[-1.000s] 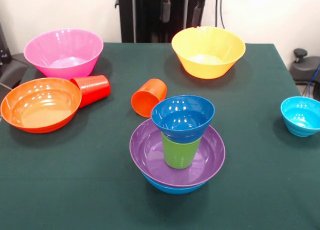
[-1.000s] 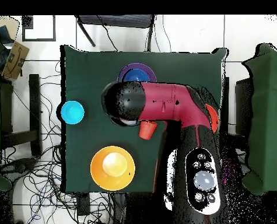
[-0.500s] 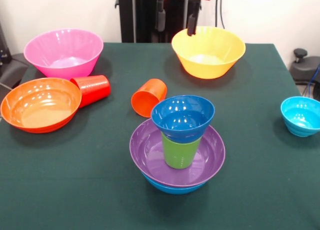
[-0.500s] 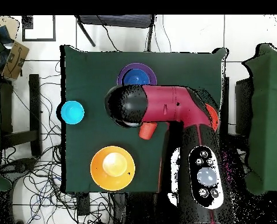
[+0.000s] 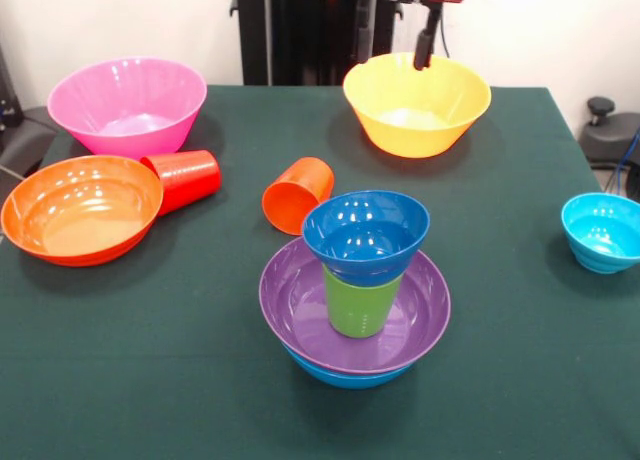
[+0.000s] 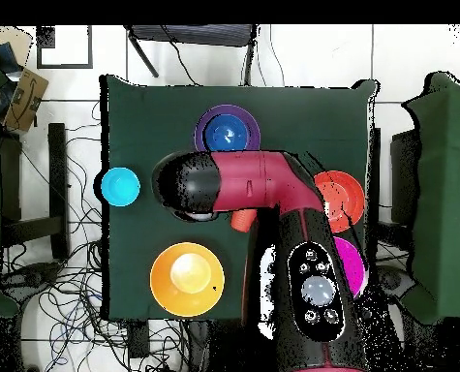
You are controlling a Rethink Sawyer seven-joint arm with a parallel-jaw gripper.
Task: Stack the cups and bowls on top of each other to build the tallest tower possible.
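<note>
I see my tool (image 5: 392, 42) hanging open and empty above the cloth between the tower and the yellow bowl (image 5: 417, 104). The tower (image 5: 356, 285), a small dark blue bowl on a green cup in purple and blue bowls, stands well apart from it on the surface (image 5: 150, 380).

Dark green tablecloth (image 5: 120, 380). The tower (image 5: 357, 290) runs blue bowl (image 5: 340, 376) at the bottom, purple bowl (image 5: 300, 315), lime green cup (image 5: 358, 305), dark blue bowl (image 5: 366, 235) on top. Loose pieces: pink bowl (image 5: 127, 105), yellow bowl (image 5: 417, 103), orange bowl (image 5: 80, 209), cyan bowl (image 5: 603, 231), red cup (image 5: 185, 178), orange cup (image 5: 297, 194). The arm (image 6: 272, 184) is red and black
</note>
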